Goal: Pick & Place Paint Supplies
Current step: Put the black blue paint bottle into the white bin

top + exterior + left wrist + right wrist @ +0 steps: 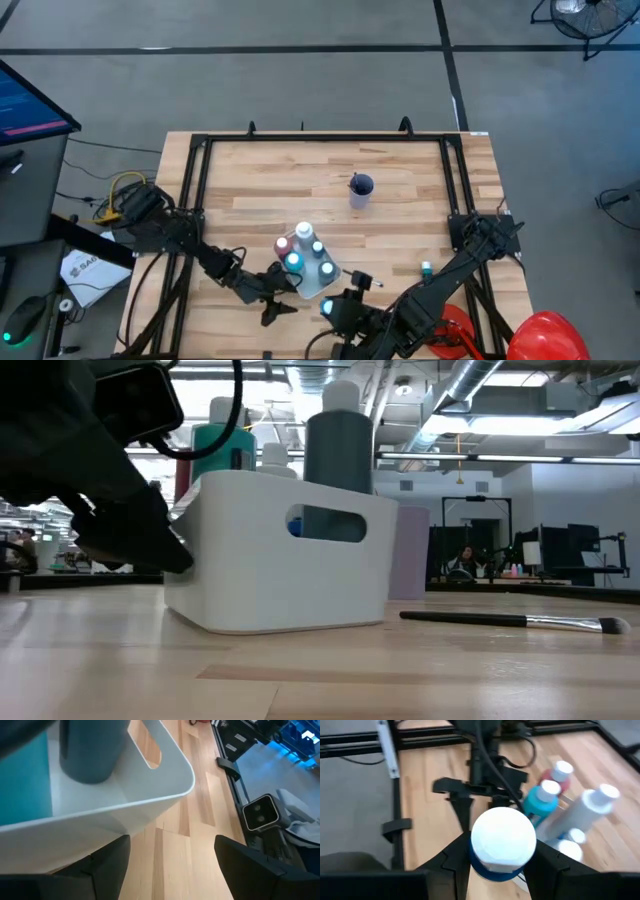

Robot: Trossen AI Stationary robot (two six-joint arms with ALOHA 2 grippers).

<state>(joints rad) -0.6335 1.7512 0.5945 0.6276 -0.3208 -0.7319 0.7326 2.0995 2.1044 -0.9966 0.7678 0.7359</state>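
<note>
The right gripper [502, 862] pinches a blue bottle [503, 842] by its body, white cap up, just beside the near corner of the white caddy [318, 285], ready, it appears, to add it to the bottles already standing there. Done well, the drop calls for carrying the bottle upright over a free spot in the caddy, clear of the white, teal and red bottles crowding it, and lowering it before letting go so it does not tip its neighbours. The left gripper [170, 862] stands with its fingers spread on the other side of the caddy, one finger close against the wall; whether it touches is hard to tell. Away from the caddy, a brush [515, 621] lies flat on the table [400, 235] just beside it, a small teal bottle [426, 269] stands farther off, and a cup [361, 189] holding a brush stands well apart.
</note>
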